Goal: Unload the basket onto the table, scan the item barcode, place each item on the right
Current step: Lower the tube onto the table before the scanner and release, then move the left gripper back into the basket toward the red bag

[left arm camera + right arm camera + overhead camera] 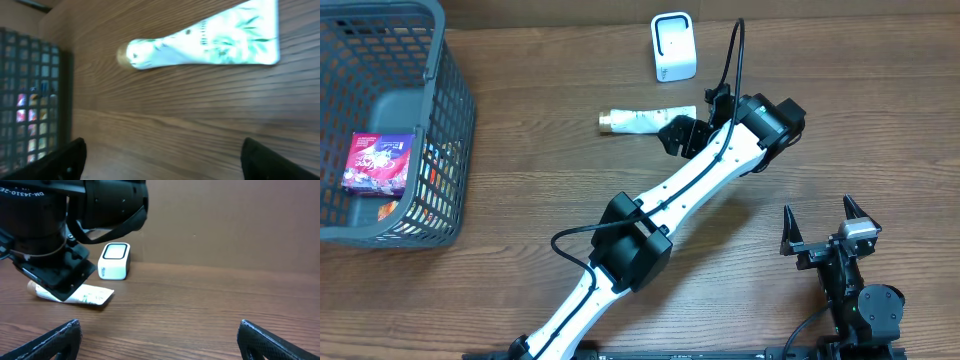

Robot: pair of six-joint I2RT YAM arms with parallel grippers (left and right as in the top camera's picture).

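Tube, white with a green leaf print and a gold cap, lies flat on the tabletop toward the far side, cap pointing left. At the far left stands a grey mesh basket with a pink and purple packet inside. Above the tube's flat end, the left fingers are spread wide with nothing between them; the wrist view shows the tube lying clear of both tips. Behind it sits a small white scanner, near but not touching. At the near right, the right fingers are also spread apart and empty, well away from the tube.
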